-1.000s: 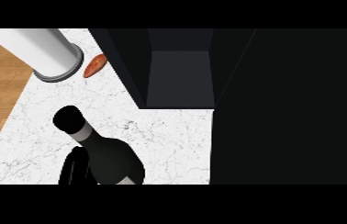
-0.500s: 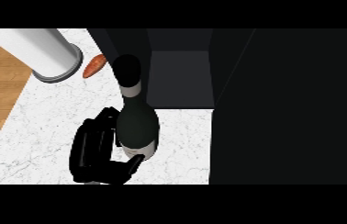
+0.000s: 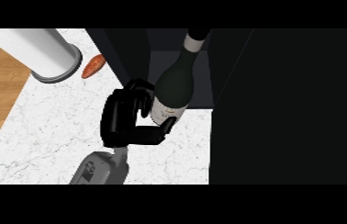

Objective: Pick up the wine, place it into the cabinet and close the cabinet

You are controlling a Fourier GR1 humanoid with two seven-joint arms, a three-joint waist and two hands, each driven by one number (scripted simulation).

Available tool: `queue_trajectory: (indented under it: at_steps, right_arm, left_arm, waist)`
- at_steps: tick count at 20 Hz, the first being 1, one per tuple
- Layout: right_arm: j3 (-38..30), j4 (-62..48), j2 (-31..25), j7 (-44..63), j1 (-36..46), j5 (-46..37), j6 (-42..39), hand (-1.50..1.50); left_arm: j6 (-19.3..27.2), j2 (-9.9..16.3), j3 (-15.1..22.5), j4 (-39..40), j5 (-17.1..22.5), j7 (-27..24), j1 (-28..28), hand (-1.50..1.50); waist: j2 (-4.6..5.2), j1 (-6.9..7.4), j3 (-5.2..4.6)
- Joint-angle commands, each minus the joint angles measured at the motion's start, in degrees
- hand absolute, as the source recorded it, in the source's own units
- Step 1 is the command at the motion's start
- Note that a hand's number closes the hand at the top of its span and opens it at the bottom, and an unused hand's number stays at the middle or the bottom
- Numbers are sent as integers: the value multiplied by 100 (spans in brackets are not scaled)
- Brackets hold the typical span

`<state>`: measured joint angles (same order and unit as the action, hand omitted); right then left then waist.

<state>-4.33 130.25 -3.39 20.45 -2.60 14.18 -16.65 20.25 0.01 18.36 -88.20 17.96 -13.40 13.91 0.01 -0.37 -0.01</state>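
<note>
The wine bottle (image 3: 173, 85) is dark green with a pale label and a white band on its neck. It is tilted, its neck reaching into the dark open cabinet (image 3: 278, 103) at the upper middle. My left hand (image 3: 123, 116) is left of the bottle's lower body, fingers curled round the far side and thumb on the near side, at the front edge of the cabinet opening. The grey forearm comes in from the lower left. My right hand does not show.
A white cylinder (image 3: 45, 53) stands at the upper left, with an orange vegetable (image 3: 92, 66) beside it. The marble counter (image 3: 54, 126) spreads below them, and a wooden surface (image 3: 9, 85) lies at the far left. The cabinet's dark bulk fills the right side.
The bottle was already in my left hand. It has since been carried right and up, with its neck now inside the cabinet opening.
</note>
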Motion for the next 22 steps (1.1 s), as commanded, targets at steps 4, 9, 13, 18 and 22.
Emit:
queue_trajectory:
  at_steps: [4,9,13,18,22]
  right_arm:
    - [-109,17,14,-320,-282,100,-193,-150]
    - [-83,-119,-43,-233,-121,-9,-191,-150]
    - [-83,220,-6,35,-68,59,24,-150]
    - [-372,-134,-211,-105,101,319,-181,-150]
    - [-42,-77,18,-243,-53,-113,-114,-150]
  left_arm:
    - [732,-1,606,643,-277,96,553,150]
    - [978,-1,544,1806,388,-406,1407,150]
    - [1232,-1,925,1684,733,-581,1017,150]
    - [713,-1,453,2972,1063,-1139,1583,150]
    - [788,-1,733,3184,1330,-1641,1316,150]
  waist:
    - [-3,-3,2]
    - [5,-16,0]
    - [-1,-7,-1]
    - [8,-18,-1]
    - [5,-7,-1]
